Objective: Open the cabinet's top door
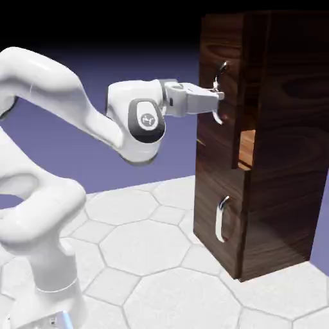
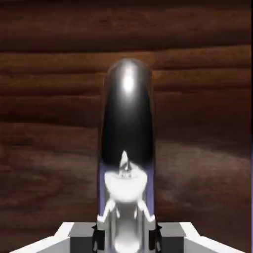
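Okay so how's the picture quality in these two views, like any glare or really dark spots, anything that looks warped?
Exterior view: black along the top, cabinet dark with murky grain, arm bright, nearly washed out in places. Hand view: dim wood; a white glare streak on the upper end of the handle, whose shiny surface shows bright, warped reflections lower down.

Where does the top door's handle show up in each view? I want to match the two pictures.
Exterior view: the top door's handle is right of center, in the upper half, at the gripper.
Hand view: it fills the middle column, from the upper part down to the bottom edge between the finger tips.
Shared landmark: the dark grained wood of the top door behind it.
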Available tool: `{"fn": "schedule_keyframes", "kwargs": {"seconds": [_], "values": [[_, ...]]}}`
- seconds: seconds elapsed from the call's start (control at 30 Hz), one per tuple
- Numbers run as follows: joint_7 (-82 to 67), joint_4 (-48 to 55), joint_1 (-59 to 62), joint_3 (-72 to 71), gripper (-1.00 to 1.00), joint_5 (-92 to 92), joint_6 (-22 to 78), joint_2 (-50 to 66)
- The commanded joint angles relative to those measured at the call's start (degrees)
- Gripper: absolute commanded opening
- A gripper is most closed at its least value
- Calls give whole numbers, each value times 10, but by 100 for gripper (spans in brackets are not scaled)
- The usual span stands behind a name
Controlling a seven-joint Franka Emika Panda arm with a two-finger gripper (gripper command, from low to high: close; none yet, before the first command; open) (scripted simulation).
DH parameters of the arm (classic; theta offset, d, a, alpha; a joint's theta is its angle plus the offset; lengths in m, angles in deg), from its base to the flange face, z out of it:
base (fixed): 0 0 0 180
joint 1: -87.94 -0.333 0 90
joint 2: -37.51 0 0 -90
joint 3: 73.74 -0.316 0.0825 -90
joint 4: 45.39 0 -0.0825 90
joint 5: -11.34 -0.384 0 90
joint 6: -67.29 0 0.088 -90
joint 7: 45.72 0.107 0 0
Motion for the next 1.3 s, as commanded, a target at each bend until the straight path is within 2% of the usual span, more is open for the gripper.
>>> {"fn": "schedule_keyframes", "kwargs": {"seconds": [0.0,0.13,0.37,0.7,1.0,1.27], "values": [[25,1,16,-7,-100,16,-2,-11],[112,-6,52,-22,-100,65,16,-72],[163,-45,-28,-15,-100,65,188,-195],[192,-50,-136,-57,-100,31,437,-299],[205,-6,-189,-141,-100,-26,661,-348],[212,80,-182,-228,-100,-81,861,-361]]}}
